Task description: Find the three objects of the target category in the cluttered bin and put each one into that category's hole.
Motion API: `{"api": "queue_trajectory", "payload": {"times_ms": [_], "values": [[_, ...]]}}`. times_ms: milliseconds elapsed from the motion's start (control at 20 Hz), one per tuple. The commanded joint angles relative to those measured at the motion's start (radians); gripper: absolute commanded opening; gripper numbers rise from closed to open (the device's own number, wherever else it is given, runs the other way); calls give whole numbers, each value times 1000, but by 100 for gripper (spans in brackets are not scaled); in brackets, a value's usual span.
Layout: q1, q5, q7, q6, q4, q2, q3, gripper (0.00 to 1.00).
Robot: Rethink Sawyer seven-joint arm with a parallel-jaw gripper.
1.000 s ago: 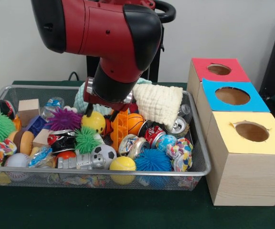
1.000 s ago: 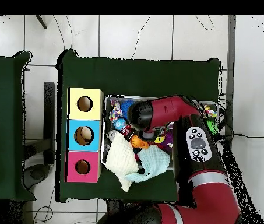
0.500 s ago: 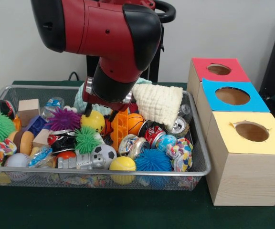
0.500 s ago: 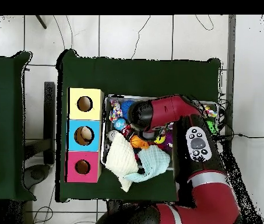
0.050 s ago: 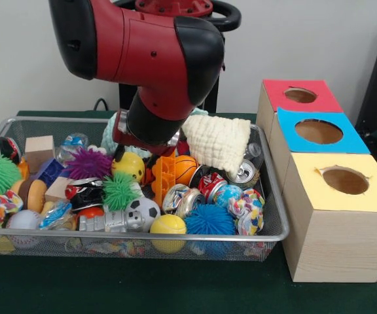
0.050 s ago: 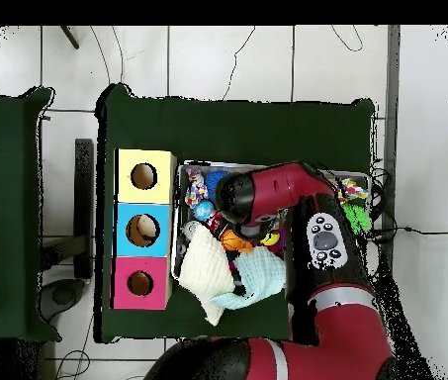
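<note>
- Red arm's gripper (image 5: 131,147) low over yellow ball (image 5: 129,166) mid-bin (image 5: 267,190), fingers open
- Descend straight; avoid snagging cream cloth (image 5: 218,142) beside it

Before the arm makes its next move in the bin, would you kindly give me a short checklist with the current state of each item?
1. Gripper over the bin: ok, beside the yellow ball.
2. Open or shut: open.
3. Holding something: no.
4. Holes in the red, blue and yellow box unblocked: ok.
5. White cloth inside the bin: not ok, it drapes over the rim.
</note>
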Motion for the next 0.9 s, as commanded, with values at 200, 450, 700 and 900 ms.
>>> {"api": "queue_trajectory", "payload": {"times_ms": [200, 450, 700, 900], "values": [[22, -19, -11, 76, -59, 92, -29, 100], [24, -14, -4, 38, -55, 94, -38, 100], [21, -3, 0, 2, -57, 91, -28, 100], [19, -2, -4, -3, -52, 88, -26, 0]]}}
